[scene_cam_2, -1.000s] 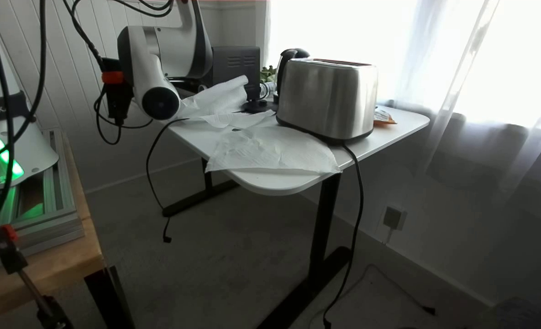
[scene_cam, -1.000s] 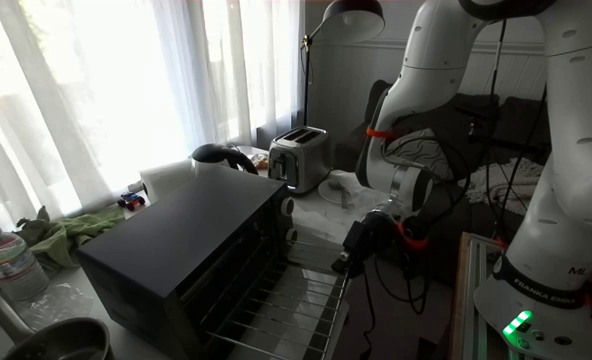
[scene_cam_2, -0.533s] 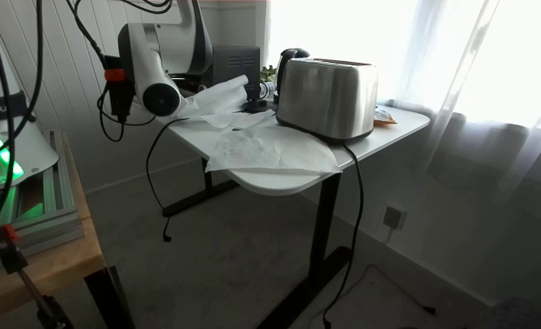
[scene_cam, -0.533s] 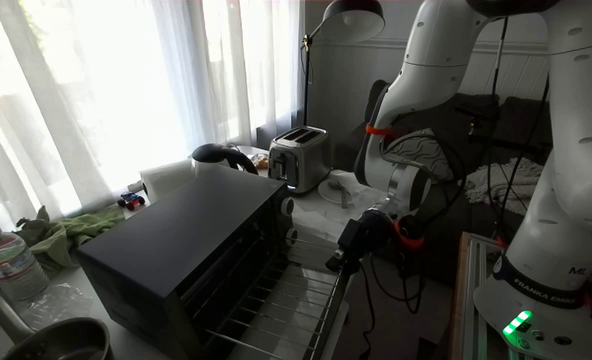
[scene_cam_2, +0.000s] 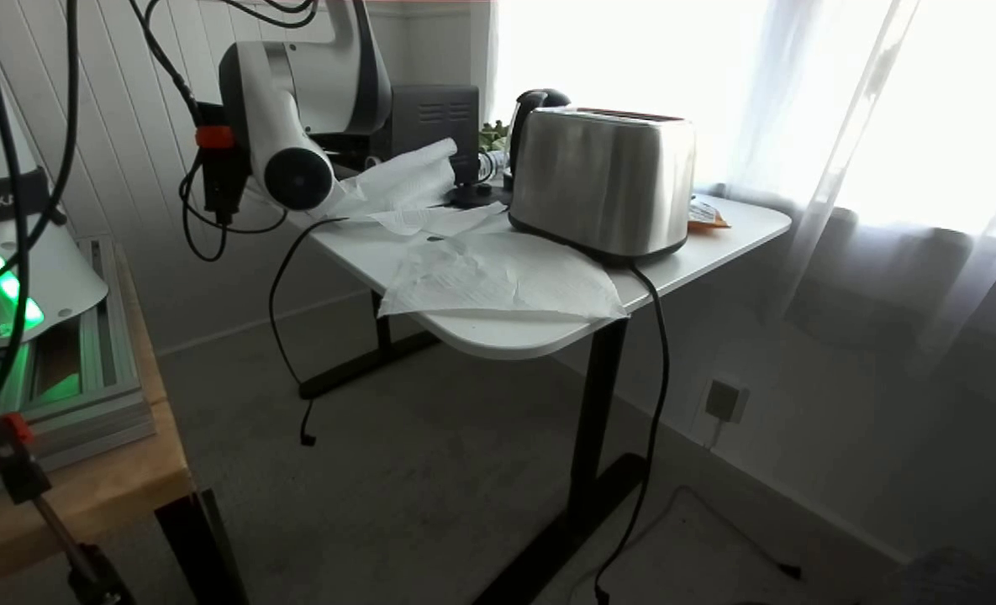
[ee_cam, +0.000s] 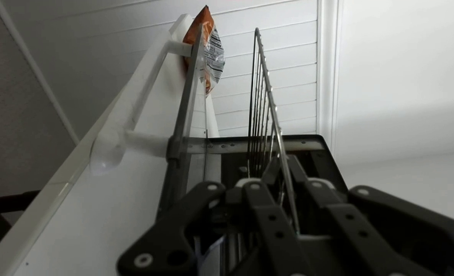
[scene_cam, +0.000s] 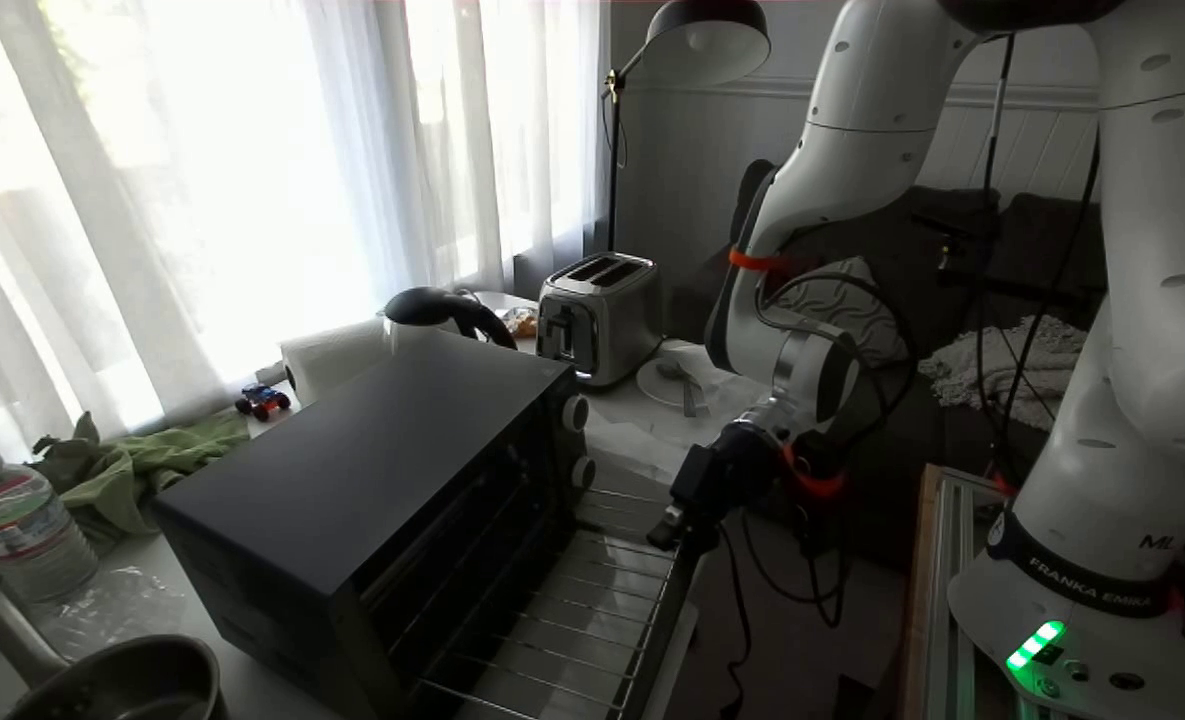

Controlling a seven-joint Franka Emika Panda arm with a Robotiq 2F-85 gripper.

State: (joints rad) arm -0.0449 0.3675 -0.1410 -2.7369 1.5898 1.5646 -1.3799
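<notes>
Clearly, the gripper (ee_cam: 284, 165) pinches the rack (ee_cam: 274, 111) by its front edge, jaws almost together since the metal between them is so thin. With the door (ee_cam: 190, 88) lowered beneath it, the rack can jut from the oven (scene_cam: 372, 450), which seems to bear its other end and sits at the gripper's nine o'clock in an exterior view; farther off, at eleven, the toaster (scene_cam: 600, 318) stands well apart.
</notes>
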